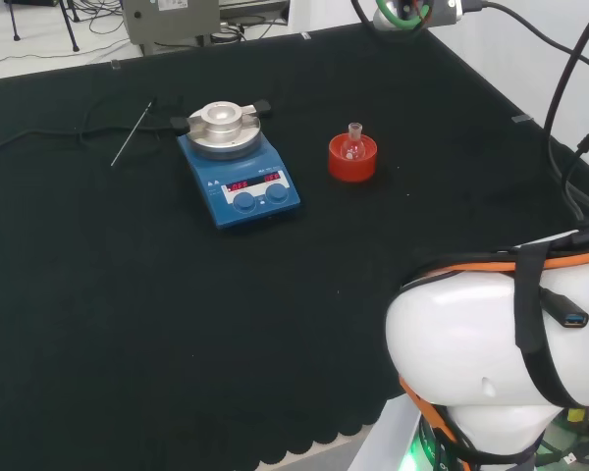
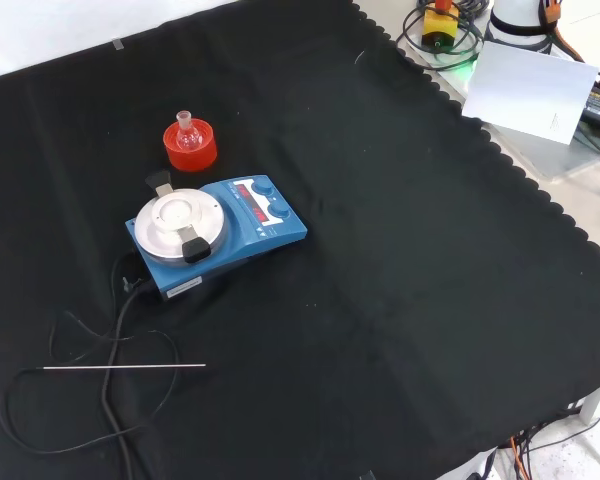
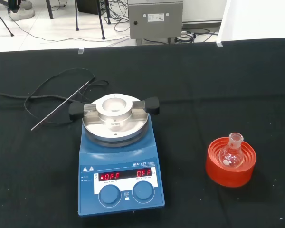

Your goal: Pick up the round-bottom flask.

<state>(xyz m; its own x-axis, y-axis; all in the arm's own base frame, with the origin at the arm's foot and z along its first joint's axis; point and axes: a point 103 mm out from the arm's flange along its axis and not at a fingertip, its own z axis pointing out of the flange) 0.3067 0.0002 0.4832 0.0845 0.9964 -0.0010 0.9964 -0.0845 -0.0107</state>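
A small clear glass flask (image 3: 231, 155), round-bellied with a short straight neck, is sitting upright in a red ribbed ring stand (image 3: 230, 163) on the black cloth of the counter (image 1: 128, 324). The glass is hard to read against the red; whether it is holding anything cannot be told. In the head view the stand is resting well in from the counter's far edge, just to the right of a blue hotplate (image 1: 240, 175).

The hotplate is a flat wedge-shaped box with two round knobs and a red lit display on its sloping face. A round dull-metal block (image 3: 115, 114) with a shallow central well is sitting on its plate, with a black handle sticking out at each side. A black cable (image 2: 100, 400) is looping over the cloth from its back, and a thin straight metal rod (image 2: 123, 367) is lying across the loops.

The cloth's near edge is scalloped. The arm's white link (image 1: 491, 353) is cutting off the near right corner in the head view. The state of the fingers cannot be told.
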